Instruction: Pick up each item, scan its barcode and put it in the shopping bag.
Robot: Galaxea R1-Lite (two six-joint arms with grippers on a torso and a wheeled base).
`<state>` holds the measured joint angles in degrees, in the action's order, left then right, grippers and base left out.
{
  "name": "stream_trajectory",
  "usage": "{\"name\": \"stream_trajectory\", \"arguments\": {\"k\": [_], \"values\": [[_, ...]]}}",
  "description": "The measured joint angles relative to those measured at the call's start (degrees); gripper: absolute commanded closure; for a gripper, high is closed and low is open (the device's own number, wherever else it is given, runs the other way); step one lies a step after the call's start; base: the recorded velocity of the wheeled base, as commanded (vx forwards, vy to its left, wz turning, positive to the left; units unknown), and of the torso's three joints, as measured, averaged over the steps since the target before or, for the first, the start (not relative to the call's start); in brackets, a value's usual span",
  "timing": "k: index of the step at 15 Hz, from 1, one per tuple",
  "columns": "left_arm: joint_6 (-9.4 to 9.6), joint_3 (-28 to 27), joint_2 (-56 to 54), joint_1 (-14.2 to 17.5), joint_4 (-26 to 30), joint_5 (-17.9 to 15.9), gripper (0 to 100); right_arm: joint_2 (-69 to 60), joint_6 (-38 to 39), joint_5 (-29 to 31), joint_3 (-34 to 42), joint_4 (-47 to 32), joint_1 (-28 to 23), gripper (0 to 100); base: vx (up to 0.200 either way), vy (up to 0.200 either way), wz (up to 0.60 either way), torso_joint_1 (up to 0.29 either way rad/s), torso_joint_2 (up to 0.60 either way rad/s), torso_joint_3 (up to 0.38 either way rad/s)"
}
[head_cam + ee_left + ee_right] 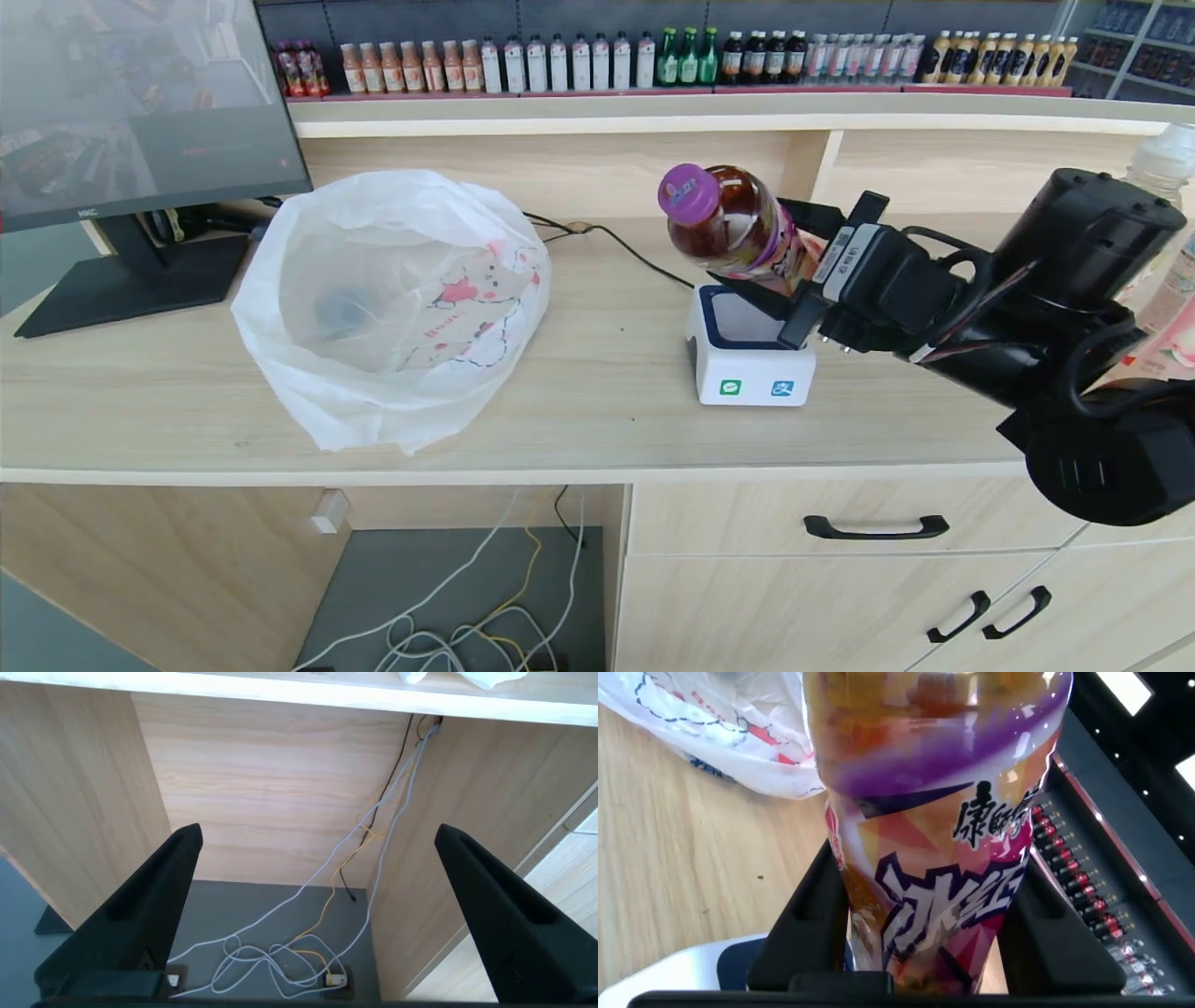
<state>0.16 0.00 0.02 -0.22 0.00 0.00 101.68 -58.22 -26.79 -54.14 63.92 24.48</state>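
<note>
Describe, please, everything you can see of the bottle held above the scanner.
The bottle is clear plastic, filled with a dark reddish-brown drink. It has a purple cap and a purple, pink and orange label wrapped round its body. It is tilted, cap up and toward the robot's left, in the air just above the white scanner, apparently not touching it. The right tool is shut on its labelled middle, clamping it from both sides.

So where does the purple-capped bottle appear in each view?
Head view: bottle right of centre, tilted, in the right gripper over the white scanner.
Right wrist view: bottle in the middle, held close up.
Left wrist view: it faces loose cables instead.
Shared landmark: the white shopping bag, in head and right wrist views.
</note>
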Motion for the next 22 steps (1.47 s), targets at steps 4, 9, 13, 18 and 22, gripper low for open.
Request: {"name": "stream_trajectory", "arguments": {"k": [4,9,13,18,22], "values": [[0.02,0.0,0.0,0.0,0.0,0.0,0,1.0,-1.0,-1.6,0.1,0.0,-0.1,100,0.0,0.0,0.0,0.0,0.0,0.0],[-0.02,0.0,0.0,0.0,0.0,0.0,0,1.4,-1.6,-1.9,-0.4,-0.8,0.0,100,0.0,0.0,0.0,0.0,0.0,0.0],[-0.06,0.0,0.0,0.0,0.0,0.0,0,1.4,-1.8,-1.8,-0.3,-0.9,0.5,100,0.0,0.0,0.0,0.0,0.0,0.0],[-0.05,0.0,0.0,0.0,0.0,0.0,0,1.4,-1.8,-1.6,-0.2,-0.9,0.9,100,0.0,0.0,0.0,0.0,0.0,0.0],[-0.06,0.0,0.0,0.0,0.0,0.0,0,1.4,-1.8,-1.3,-0.3,-1.0,1.3,100,0.0,0.0,0.0,0.0,0.0,0.0]]}}
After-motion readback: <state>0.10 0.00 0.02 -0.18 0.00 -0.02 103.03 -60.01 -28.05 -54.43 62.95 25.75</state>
